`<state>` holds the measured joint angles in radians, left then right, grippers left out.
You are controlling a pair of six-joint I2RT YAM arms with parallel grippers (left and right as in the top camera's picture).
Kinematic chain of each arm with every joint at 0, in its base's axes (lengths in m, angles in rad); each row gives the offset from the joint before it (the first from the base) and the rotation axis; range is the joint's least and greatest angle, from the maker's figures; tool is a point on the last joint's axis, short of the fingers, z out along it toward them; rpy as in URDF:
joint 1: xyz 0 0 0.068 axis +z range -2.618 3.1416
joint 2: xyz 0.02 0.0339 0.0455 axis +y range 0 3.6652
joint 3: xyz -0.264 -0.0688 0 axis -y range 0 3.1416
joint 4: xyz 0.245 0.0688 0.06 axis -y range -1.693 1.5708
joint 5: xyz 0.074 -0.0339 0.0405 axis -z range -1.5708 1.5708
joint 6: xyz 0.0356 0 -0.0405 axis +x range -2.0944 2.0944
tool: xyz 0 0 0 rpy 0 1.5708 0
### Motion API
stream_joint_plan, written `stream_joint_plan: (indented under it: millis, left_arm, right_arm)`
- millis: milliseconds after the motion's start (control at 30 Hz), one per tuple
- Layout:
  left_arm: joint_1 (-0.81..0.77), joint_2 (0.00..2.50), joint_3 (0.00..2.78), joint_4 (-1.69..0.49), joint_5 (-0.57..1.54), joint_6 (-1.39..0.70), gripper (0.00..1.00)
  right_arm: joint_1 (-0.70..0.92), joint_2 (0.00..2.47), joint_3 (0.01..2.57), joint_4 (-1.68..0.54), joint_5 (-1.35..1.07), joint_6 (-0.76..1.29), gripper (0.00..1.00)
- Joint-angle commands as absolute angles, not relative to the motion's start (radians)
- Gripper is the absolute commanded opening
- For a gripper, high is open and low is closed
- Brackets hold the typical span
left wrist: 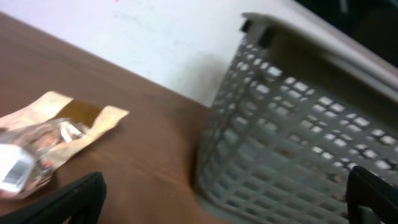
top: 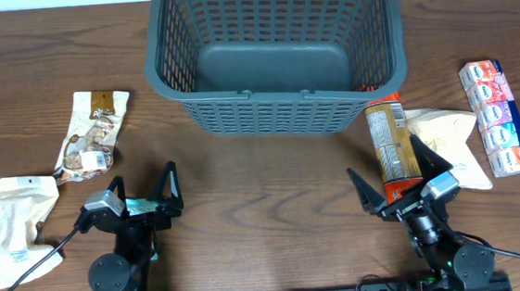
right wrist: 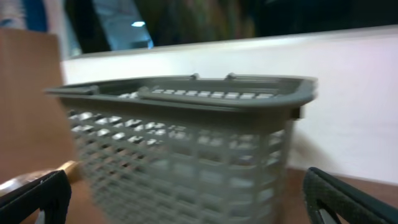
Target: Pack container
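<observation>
The container (top: 280, 107), a large dark grey lattice basket, stands at the back middle of the table, and its floor shows bare. It fills the right of the left wrist view (left wrist: 292, 137) and the middle of the right wrist view (right wrist: 186, 137). My left gripper (top: 144, 182) is open and empty in front of the basket's left corner; its view shows the fingers spread (left wrist: 224, 208). My right gripper (top: 392, 174) is open and empty (right wrist: 193, 208), hovering over the near end of an orange and yellow snack can (top: 389, 135).
A clear-window snack packet (top: 91, 131) (left wrist: 43, 140) and a beige pouch (top: 20, 225) lie at the left. Another beige pouch (top: 447, 140) and a pink and white multipack (top: 500, 117) lie at the right. The wooden table (top: 264, 192) spans the view.
</observation>
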<state>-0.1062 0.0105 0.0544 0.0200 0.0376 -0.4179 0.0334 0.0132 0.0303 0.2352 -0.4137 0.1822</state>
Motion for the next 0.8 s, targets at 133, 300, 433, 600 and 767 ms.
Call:
stream_joint_plan:
  millis: [133,300,433,600,767]
  left_arm:
    - [-0.102,0.101,0.266,0.029,0.097,-0.401,0.99]
    - [-0.102,0.266,0.453,0.029,0.098,-0.401,0.99]
    - [-0.102,0.443,0.632,0.027,0.13,-0.402,0.99]
    - [-0.102,0.662,0.861,-0.052,0.285,-0.402,0.98]
    - [-0.102,0.776,1.023,-0.284,0.352,-0.401,0.99]
  right_arm:
    - [0.026,0.068,0.244,0.189,-0.505,0.239,0.99]
    - [0.026,0.2,0.453,0.129,-0.53,0.239,0.99]
    - [0.026,0.369,0.716,-0.041,-0.562,0.239,0.99]
    - [0.026,0.603,1.097,-0.471,-0.57,0.234,0.99]
    - [0.026,0.783,1.407,-0.882,-0.506,0.067,0.99]
